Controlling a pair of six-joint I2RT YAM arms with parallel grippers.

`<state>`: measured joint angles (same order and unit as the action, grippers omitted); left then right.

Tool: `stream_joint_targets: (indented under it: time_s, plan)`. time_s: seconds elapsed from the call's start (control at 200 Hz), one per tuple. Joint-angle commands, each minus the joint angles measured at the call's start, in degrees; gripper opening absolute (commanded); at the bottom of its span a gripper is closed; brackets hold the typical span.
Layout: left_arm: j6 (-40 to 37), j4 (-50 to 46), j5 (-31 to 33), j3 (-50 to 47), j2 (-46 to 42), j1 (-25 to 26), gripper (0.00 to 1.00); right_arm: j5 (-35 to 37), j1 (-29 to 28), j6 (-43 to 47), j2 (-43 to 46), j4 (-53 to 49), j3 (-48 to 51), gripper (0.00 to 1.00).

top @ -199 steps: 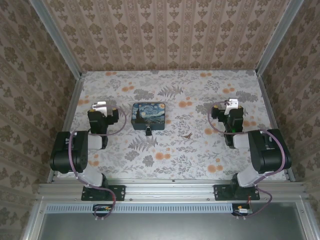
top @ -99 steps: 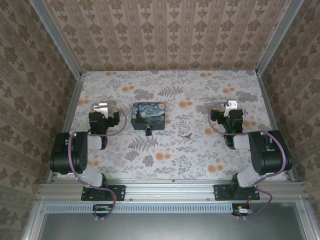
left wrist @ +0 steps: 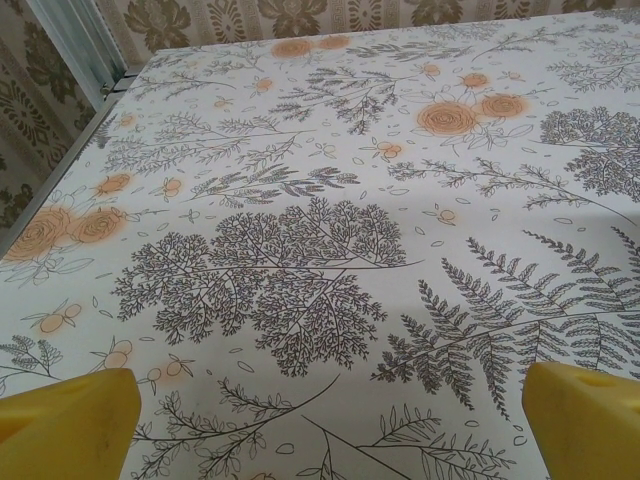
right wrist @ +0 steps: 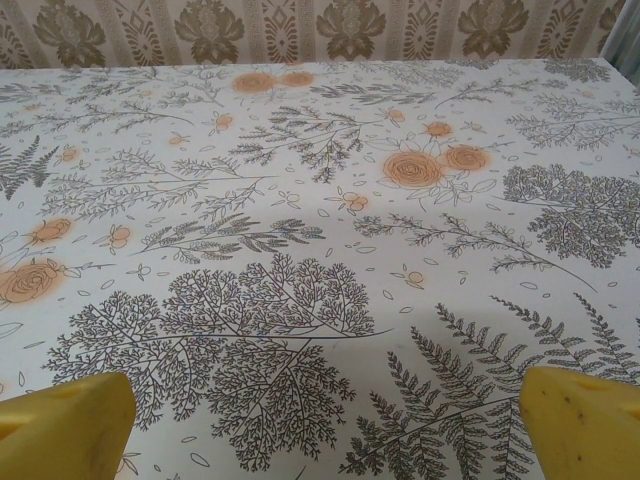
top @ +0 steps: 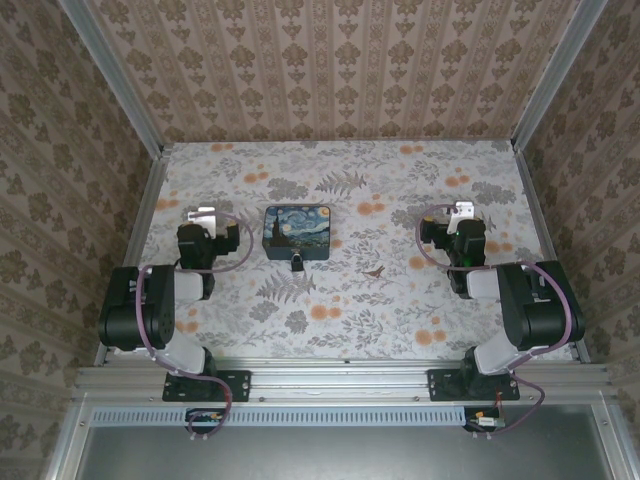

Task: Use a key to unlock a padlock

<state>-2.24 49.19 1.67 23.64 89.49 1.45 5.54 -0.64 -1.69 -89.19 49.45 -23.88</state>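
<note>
The small dark padlock (top: 297, 262) lies on the flowered tablecloth against the near edge of the starry-night box (top: 298, 230). To its right lies the tiny reddish-brown key (top: 375, 271), alone on the cloth. My left gripper (top: 203, 214) hovers left of the box, well apart from it. Its yellow fingertips (left wrist: 70, 420) stand wide, open, with bare cloth between them (left wrist: 330, 430). My right gripper (top: 462, 211) is off to the right of the key and behind it. It is open too, with yellow fingertips (right wrist: 580, 420) spread over bare cloth (right wrist: 325, 425).
Wallpapered walls with aluminium posts (top: 140, 110) close in the table (top: 330, 330) on three sides. Both arms are folded back near their bases at the near rail (top: 340, 380).
Both grippers have drifted very slightly back toward their bases. The padlock, key and box have not moved.
</note>
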Motion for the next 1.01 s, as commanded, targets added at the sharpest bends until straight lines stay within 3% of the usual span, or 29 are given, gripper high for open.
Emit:
stream_joint_targets:
  time_s: [0.0,0.51,0.63,0.7,0.785,0.83,0.935,1.0]
  plan:
    - [-0.92,0.21,-0.88,-0.44,-1.19,-0.46,1.0,-0.57,-0.41,-0.51,1.55,-0.41,0.59,1.0]
    - [0.01,-0.17,-3.16,-0.35,-1.34,-1.56,1.0,-1.16,-0.41,-0.38,1.81,-0.35,0.42,1.0]
    - [2.09,-2.4,0.73,-0.97,-5.84,-2.46,1.0,-4.61,-0.7,0.12,8.61,-22.72,-8.63,0.99]
    - [2.96,-15.07,9.58,3.6,-10.37,-0.34,1.0,-7.18,-1.16,-2.79,12.09,-36.08,-14.87,0.94]
    - [6.0,-31.86,11.26,12.48,-13.97,0.8,1.0,-12.7,-2.62,-11.02,14.48,-49.99,-21.05,0.85]
    - [12.28,-39.72,14.27,17.01,-14.76,1.31,1.0,-16.35,-3.74,-14.69,15.46,-53.48,-22.14,0.81]
    - [20.09,-52.23,3.69,25.33,-16.02,-0.57,1.0,-14.92,-10.05,-19.17,17.62,-60.26,-21.14,0.77]
    - [23.73,-60.09,3.0,29.18,-16.85,1.22,1.0,-12.67,-13.89,-21.17,19.2,-63.11,-19.38,0.76]
